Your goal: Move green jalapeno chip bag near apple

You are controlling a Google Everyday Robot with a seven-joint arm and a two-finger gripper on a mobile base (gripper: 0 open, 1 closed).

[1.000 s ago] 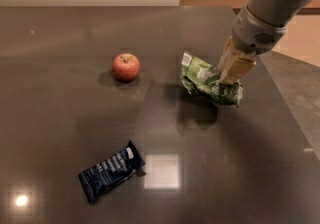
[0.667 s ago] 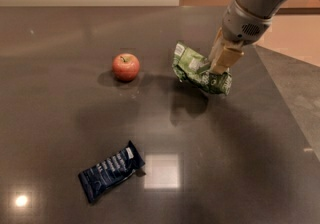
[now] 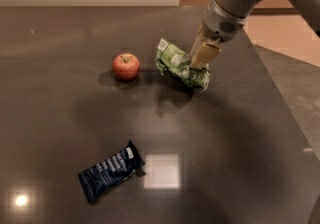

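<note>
The green jalapeno chip bag (image 3: pixel 179 64) is crumpled, light green with white label panels. It hangs tilted just above the dark tabletop (image 3: pixel 240 138), its shadow below it. My gripper (image 3: pixel 200 63) comes down from the upper right and is opening at the bag's right part. The apple (image 3: pixel 125 66) is small, round and red-orange with a short stem. It sits on the table a short way left of the bag, not touching it.
A dark blue snack bar wrapper (image 3: pixel 111 170) lies on the table at the lower left. The table's right edge (image 3: pixel 280 103) runs diagonally, with a lower grey floor beyond it. A pale wall stands behind the table.
My gripper has carried the chip bag to the left, closer to the apple. The apple and the blue wrapper have not moved.
</note>
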